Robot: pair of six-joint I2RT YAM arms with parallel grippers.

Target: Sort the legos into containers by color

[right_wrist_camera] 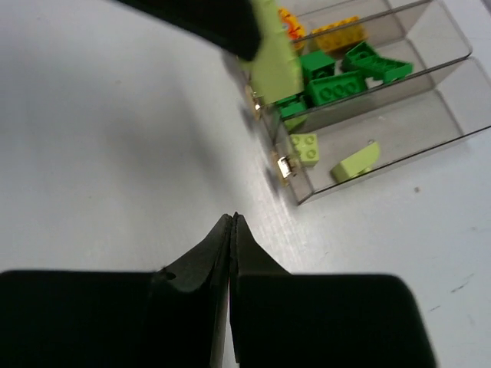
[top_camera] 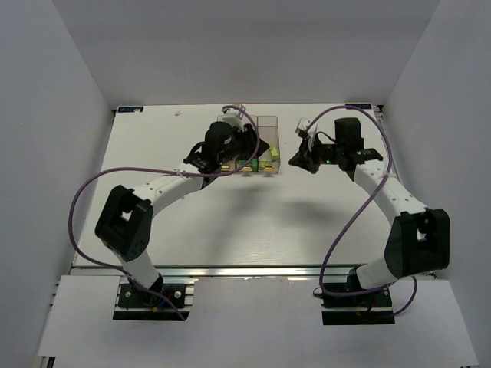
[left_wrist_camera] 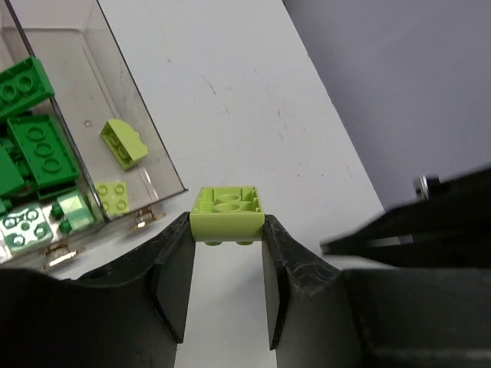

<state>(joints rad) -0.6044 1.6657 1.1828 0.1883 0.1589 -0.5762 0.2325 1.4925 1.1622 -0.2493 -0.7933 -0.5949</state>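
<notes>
**Inspector:** Pale yellow-green studded plastic brick (left_wrist_camera: 227,208) is pinched in the left claw (left_wrist_camera: 227,232), just outside the clear plastic bins (left_wrist_camera: 157,149).
**Operator:** Advice?
**Inspector:** Centre it over the end compartment (left_wrist_camera: 84,84) holding the matching pieces (left_wrist_camera: 123,142), then release. The right claw (right_wrist_camera: 232,224) is closed on nothing.

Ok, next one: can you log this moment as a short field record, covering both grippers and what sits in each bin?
left gripper: shut on a pale yellow-green brick, underside showing, beside the bins' end
right gripper: shut, holding nothing, over bare table
bins, as the right wrist view shows them
far bin: orange bricks
middle bin: bright green bricks
near bin: two pale yellow-green bricks
</notes>
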